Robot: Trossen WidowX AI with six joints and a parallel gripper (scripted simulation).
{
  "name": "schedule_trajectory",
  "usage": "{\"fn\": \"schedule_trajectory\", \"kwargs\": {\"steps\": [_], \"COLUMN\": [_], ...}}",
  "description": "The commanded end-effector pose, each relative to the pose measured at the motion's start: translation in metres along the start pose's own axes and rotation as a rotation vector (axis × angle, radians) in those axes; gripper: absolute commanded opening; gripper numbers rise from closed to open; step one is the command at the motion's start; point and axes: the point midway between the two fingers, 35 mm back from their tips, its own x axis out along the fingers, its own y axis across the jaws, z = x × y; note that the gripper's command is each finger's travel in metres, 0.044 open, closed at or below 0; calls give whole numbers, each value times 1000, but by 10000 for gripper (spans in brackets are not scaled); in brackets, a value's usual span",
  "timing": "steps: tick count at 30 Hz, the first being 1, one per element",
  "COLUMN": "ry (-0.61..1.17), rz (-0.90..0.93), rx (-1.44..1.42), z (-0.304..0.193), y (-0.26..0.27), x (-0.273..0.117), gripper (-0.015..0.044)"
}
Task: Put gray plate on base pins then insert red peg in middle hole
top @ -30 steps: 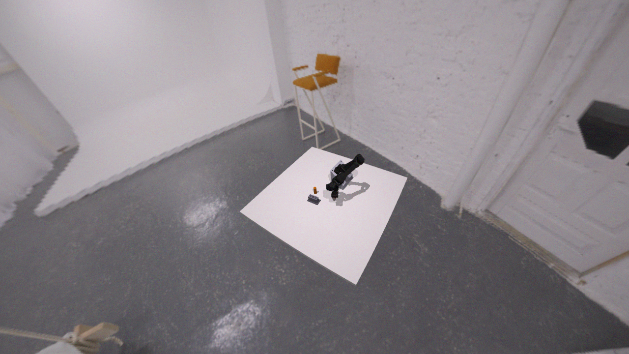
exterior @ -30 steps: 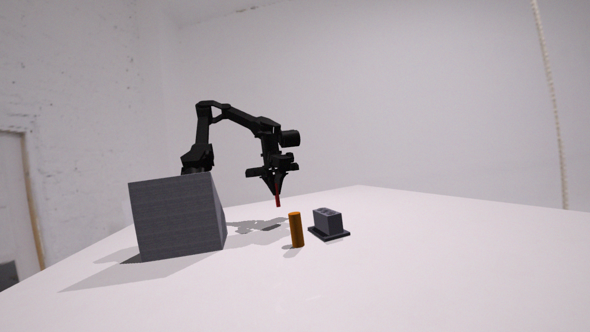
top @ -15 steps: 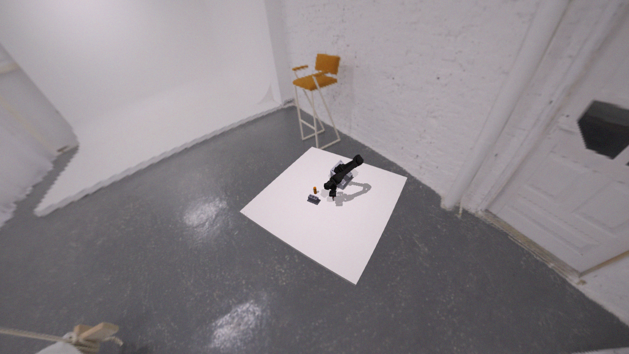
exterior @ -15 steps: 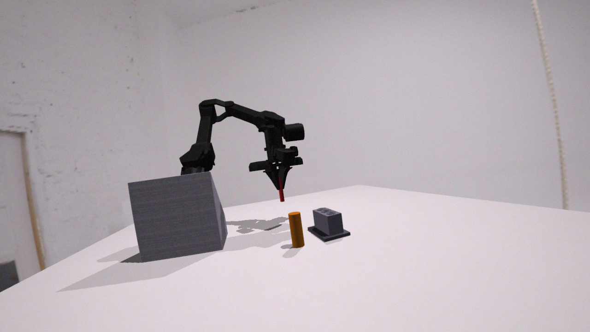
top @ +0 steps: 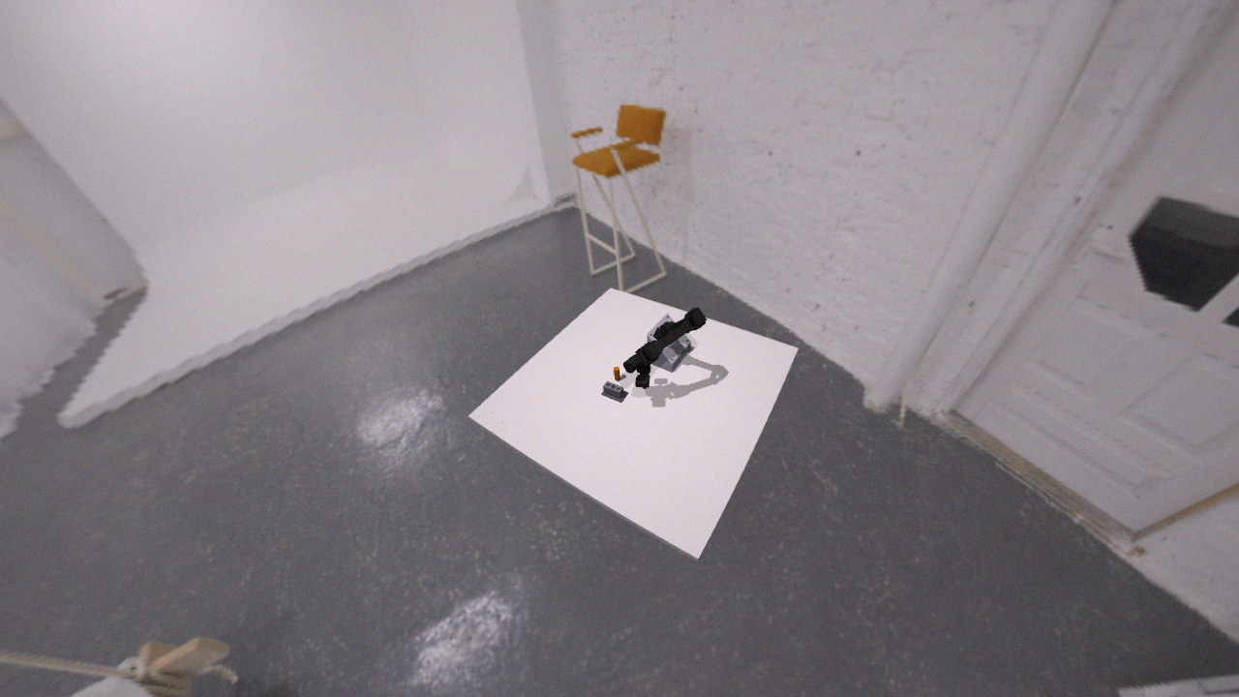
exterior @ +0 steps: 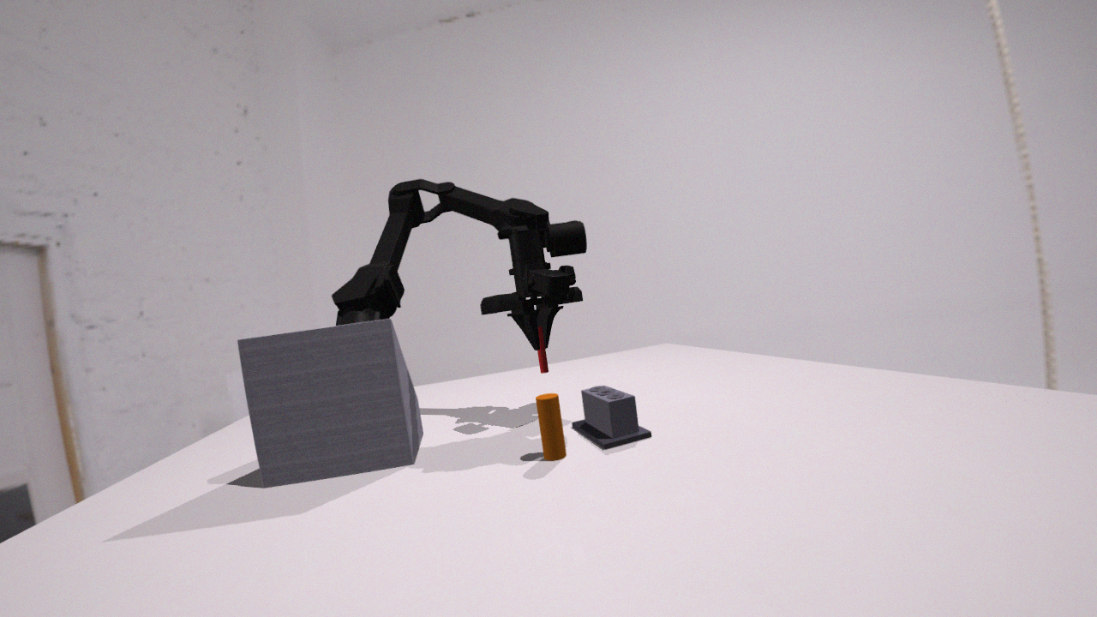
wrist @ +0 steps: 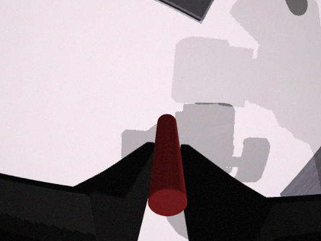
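Note:
My gripper [top: 642,381] [exterior: 541,344] [wrist: 167,151] is shut on the red peg [exterior: 542,362] [wrist: 167,167]. The peg points down from the fingertips and hangs clear above the table, short of the base. The gray plate [top: 613,389] [exterior: 614,413], block-like with round holes in its top, sits level on the dark base [exterior: 606,441] in the exterior view. The two pins are not clearly visible. Only a corner of the base [wrist: 192,8] shows at the top edge of the wrist view.
An upright orange cylinder [top: 617,373] [exterior: 550,426] stands close beside the base. A large gray box [exterior: 326,403] stands near the arm's foot; part of a gray surface [wrist: 307,181] shows at the right of the wrist view. An orange stool [top: 617,160] stands beyond the table.

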Motion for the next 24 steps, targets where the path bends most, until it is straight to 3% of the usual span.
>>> {"fn": "schedule_trajectory", "kwargs": {"steps": [1, 24], "ry": [-2, -2], "rz": [-5, -3], "rx": [-3, -9], "z": [11, 82], "y": [1, 1], "x": [0, 0], "gripper": [0, 0]}}
